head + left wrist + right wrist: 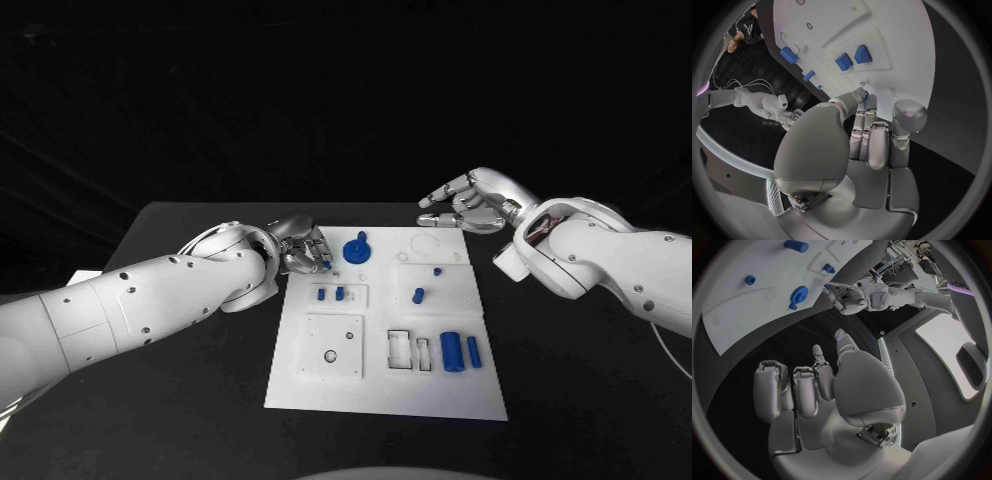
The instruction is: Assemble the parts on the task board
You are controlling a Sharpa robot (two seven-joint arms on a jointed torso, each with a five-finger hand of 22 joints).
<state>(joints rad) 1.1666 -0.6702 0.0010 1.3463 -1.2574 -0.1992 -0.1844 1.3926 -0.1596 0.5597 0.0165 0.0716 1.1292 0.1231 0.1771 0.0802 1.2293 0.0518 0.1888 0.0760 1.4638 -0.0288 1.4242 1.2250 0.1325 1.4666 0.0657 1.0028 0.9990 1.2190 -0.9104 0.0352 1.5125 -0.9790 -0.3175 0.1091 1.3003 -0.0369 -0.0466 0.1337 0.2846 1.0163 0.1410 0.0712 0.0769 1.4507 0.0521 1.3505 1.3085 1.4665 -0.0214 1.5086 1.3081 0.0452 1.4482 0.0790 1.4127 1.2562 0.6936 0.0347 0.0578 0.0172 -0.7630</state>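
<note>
Head view: white task board (378, 395) sits mid-table. Left hand (299, 248) is at the board's far-left edge, fingers curled in tight, just beside the blue gear part (358, 249); can't tell if it's pinching anything. Right hand (473, 200) hovers off the board's far-right corner, above the black table (577, 380), fingers bent but apart, holding nothing. On the board: two small blue pegs (330, 294) in a recessed tile, another small peg (418, 295) near mid-board, two blue cylinders (460, 351) lying side by side at the near right.

Left wrist view: fingers drawn together w/ tips down at the board edge; a bit of blue shows at the fingertips (864, 96); grip unclear. Blue blocks (852, 57) lie beyond.

Right wrist view: fingers loose, separated, over dark table; board w/ gear part off to one side.
</note>
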